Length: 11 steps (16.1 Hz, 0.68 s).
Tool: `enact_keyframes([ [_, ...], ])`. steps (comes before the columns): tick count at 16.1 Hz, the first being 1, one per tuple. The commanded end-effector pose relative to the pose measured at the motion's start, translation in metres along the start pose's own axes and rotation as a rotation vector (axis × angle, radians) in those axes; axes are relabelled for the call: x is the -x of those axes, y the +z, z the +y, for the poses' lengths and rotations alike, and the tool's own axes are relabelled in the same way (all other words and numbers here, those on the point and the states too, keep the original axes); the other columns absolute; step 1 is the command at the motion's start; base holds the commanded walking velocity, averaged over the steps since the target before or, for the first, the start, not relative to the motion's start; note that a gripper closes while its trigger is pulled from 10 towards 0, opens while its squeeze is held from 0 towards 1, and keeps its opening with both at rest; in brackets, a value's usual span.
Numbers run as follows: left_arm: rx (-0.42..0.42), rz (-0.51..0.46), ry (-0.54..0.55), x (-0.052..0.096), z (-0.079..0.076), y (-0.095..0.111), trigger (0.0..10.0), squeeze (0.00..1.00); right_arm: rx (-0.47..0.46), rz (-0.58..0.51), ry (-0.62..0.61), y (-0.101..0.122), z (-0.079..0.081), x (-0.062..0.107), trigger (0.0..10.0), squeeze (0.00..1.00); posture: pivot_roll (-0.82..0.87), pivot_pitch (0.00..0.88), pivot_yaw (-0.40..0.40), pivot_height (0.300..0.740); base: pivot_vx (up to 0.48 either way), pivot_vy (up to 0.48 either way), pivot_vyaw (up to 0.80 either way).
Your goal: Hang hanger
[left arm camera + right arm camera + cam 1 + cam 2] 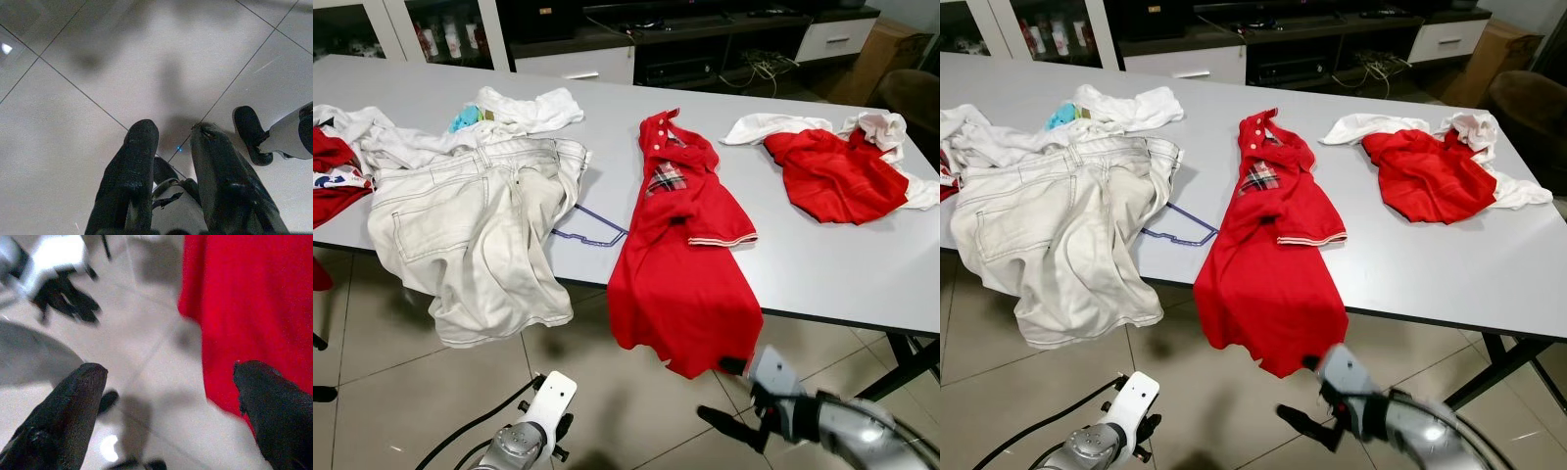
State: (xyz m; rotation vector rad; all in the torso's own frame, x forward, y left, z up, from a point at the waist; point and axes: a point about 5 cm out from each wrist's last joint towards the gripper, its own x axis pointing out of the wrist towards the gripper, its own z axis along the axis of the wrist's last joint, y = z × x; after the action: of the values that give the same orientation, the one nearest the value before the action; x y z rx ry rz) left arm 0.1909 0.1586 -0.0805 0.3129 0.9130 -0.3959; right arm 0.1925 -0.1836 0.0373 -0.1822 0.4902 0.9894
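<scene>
Right gripper [166, 406]: fingers spread wide and gripping nothing, hovering high above the floor just below the hem of the red dress [690, 259]
Left gripper [171, 166]: hanging idle below the table [842, 264] edge, fingers parted a little with nothing between them
Hanger [592, 232]: lying flat on the table, just beside the red dress, partly tucked under the pale jeans [475, 235]
Progress: nothing is being held, so grasping, lifting and hanging are all left to do
Other clothes: a second red garment [837, 171] is lying further along the table from the dress

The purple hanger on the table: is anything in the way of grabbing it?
Yes. The pale jeans cover one end of the purple hanger, and the red polo shirt lies against its other end. Both grippers, right gripper included, hang below the table edge.
</scene>
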Motion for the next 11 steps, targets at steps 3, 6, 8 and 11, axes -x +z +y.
enact_keyframes([
  [3, -0.009, 0.016, 0.0, 0.0, 0.0, -0.003, 10.0, 0.0, -0.025, -0.105, -0.057, 0.026, -0.014, 0.0, 10.0, 0.0, -0.11, 0.0, -0.002, 0.74, 0.0, 0.0, 0.0],
  [6, -0.003, 0.017, 0.006, 0.001, 0.001, -0.004, 10.0, 0.0, -0.083, -0.241, -0.339, 0.055, -0.055, -0.004, 10.0, 0.0, -0.09, 0.0, -0.007, 0.74, 0.0, 0.0, 0.0],
  [8, -0.001, 0.017, 0.008, 0.001, 0.001, -0.004, 10.0, 0.0, -0.074, -0.247, -0.402, 0.061, -0.063, -0.012, 10.0, 0.0, -0.09, 0.0, -0.008, 0.74, 0.0, 0.0, 0.0],
  [11, 0.002, 0.013, 0.01, 0.001, 0.001, -0.003, 10.0, 0.0, -0.075, -0.268, -0.463, 0.068, -0.066, -0.028, 10.0, 0.0, -0.08, 0.0, -0.013, 0.74, 0.0, 0.0, 0.0],
])
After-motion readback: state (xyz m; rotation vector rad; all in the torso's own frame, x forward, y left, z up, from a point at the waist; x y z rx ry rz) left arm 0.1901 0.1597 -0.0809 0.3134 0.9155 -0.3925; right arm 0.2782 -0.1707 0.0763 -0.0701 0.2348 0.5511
